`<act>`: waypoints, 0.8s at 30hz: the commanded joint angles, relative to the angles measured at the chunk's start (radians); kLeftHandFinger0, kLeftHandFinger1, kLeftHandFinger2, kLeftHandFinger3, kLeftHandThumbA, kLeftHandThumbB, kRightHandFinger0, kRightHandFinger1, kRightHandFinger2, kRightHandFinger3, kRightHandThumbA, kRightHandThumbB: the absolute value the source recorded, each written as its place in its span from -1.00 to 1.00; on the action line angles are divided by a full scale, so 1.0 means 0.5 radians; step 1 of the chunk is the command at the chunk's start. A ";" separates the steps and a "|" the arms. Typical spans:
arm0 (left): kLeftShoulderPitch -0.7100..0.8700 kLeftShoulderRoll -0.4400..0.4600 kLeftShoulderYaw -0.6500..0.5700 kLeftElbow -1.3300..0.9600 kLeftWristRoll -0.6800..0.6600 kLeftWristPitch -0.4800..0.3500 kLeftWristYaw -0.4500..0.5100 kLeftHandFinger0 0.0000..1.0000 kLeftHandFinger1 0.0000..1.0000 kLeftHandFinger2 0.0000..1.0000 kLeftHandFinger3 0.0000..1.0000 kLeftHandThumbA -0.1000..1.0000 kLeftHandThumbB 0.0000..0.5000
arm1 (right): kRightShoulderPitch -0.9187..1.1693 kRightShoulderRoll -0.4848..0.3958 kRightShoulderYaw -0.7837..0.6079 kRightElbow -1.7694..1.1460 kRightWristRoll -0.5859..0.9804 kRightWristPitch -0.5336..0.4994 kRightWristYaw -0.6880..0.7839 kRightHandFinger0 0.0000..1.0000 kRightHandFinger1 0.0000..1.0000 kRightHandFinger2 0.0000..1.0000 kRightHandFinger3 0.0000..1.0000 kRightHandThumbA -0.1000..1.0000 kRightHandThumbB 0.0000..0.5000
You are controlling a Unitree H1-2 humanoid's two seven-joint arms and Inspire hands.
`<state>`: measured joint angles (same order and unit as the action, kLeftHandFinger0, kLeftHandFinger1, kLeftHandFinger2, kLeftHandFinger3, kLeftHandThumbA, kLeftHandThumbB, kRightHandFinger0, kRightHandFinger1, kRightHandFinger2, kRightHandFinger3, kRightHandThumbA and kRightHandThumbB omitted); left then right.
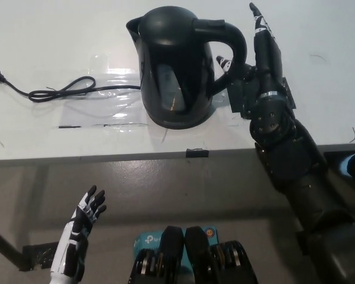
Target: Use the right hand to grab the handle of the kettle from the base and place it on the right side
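A glossy black kettle (177, 68) is standing upright on its base (180, 121), sitting mid-table not far from the front edge. Its spout is pointing left, its looped handle (228, 44) is arching out to the right, and its lid is sitting closed.
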<state>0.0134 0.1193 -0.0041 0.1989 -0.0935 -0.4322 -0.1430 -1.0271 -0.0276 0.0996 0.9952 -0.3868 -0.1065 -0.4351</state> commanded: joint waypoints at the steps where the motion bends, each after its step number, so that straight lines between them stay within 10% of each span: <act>1: -0.025 0.008 0.008 -0.023 -0.010 -0.076 -0.040 1.00 1.00 1.00 1.00 1.00 1.00 | -0.231 -0.006 -0.025 0.107 0.071 -0.158 -0.055 1.00 1.00 1.00 1.00 0.53 0.05; 4: -0.008 0.004 0.002 -0.027 -0.015 -0.076 -0.047 1.00 1.00 1.00 1.00 1.00 1.00 | -0.291 0.012 -0.075 0.220 0.141 -0.267 -0.088 1.00 1.00 1.00 1.00 0.28 0.15; 5: -0.004 0.000 0.003 -0.027 -0.024 -0.076 -0.050 1.00 1.00 1.00 1.00 1.00 1.00 | -0.321 0.024 -0.090 0.253 0.147 -0.285 -0.138 0.42 0.63 0.87 0.94 0.02 0.11; 6: -0.005 -0.001 0.003 -0.025 -0.022 -0.076 -0.051 1.00 1.00 1.00 1.00 1.00 1.00 | -0.343 0.034 -0.097 0.275 0.140 -0.313 -0.199 -0.44 -0.17 0.17 0.20 -0.45 0.04; 8: -0.012 0.003 -0.001 -0.026 -0.014 -0.076 -0.046 1.00 1.00 1.00 1.00 1.00 1.00 | -0.390 0.035 0.019 0.350 -0.044 -0.361 -0.519 -1.00 -0.99 -0.58 -0.52 -1.00 -0.15; 14: -0.018 0.017 0.003 -0.033 -0.024 -0.075 -0.051 1.00 1.00 1.00 1.00 1.00 1.00 | -0.407 0.062 0.035 0.391 -0.026 -0.518 -0.617 -1.00 -0.70 0.27 0.14 -1.00 -0.46; 24: -0.032 0.033 0.010 -0.017 -0.014 -0.076 -0.038 1.00 1.00 1.00 1.00 1.00 1.00 | -0.419 0.052 0.005 0.439 0.055 -0.692 -0.630 -1.00 -0.44 0.53 0.53 -1.00 -0.63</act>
<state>0.0125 0.1216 -0.0025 0.1990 -0.0938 -0.4324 -0.1433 -1.1330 0.0165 0.1123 1.2301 -0.3757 -0.3291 -0.6731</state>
